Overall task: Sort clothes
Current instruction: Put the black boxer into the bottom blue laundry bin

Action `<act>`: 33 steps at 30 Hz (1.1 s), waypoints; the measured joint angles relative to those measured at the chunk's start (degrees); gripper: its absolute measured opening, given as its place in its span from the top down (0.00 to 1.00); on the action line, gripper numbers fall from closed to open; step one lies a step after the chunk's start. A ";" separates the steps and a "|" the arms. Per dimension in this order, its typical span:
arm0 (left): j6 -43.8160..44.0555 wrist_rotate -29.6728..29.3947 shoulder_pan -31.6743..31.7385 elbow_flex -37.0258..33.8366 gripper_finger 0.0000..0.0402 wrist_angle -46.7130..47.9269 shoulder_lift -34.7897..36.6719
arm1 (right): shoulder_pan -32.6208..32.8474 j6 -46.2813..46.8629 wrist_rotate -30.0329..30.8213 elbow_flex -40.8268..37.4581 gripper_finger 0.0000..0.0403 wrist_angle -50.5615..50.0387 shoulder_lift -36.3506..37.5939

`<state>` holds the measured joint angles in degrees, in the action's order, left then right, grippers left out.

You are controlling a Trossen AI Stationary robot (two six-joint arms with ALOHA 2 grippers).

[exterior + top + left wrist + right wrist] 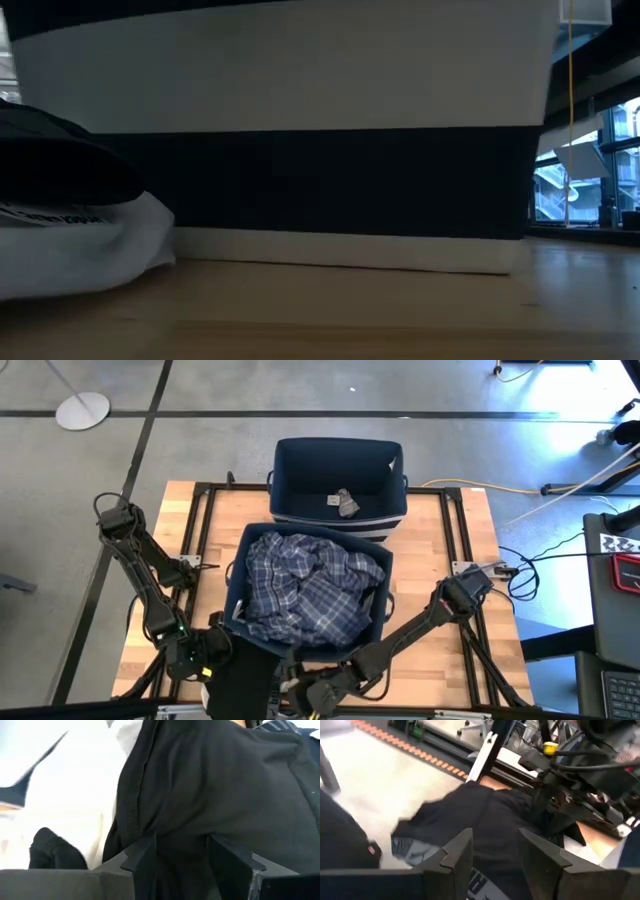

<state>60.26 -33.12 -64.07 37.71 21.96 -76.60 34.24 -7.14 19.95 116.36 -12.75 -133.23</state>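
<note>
A black garment (243, 678) lies bunched at the table's near edge, in front of the near navy bin (240, 575). In the low view it (60, 160) rests on a white garment (90, 250). My left gripper (205, 657) is at its left side and part open. My right gripper (310, 695) is at its right side and part open. A dark blue plaid garment (310, 585) fills the near bin. A small brown-grey piece (346, 503) lies in the far bin (290, 470). My left gripper has its two fingers apart over the black garment (180, 852). The gap between them is open, with the cloth beyond it. A stitched hem (132, 805) runs just ahead of the fingers. My right gripper is part open and empty above the black garment's edge with white lettering (479, 882), coming from the table's right side. The garment spreads ahead of the fingers toward the left arm.
The two navy bins stand one behind the other at the table's middle; the near bin's wall (330, 180) is close behind the garments. Bare wood (440, 650) lies to the right of the bins and a strip (150, 650) to the left. Cables and equipment (610, 560) sit beyond the right edge.
</note>
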 joint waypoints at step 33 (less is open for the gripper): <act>1.72 -0.19 0.00 0.11 0.59 1.48 0.11 | 4.51 -10.62 7.60 12.15 0.28 -10.28 -6.92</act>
<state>61.98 -33.31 -64.07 37.82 23.44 -76.49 38.75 -17.75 27.54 128.51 -23.04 -140.15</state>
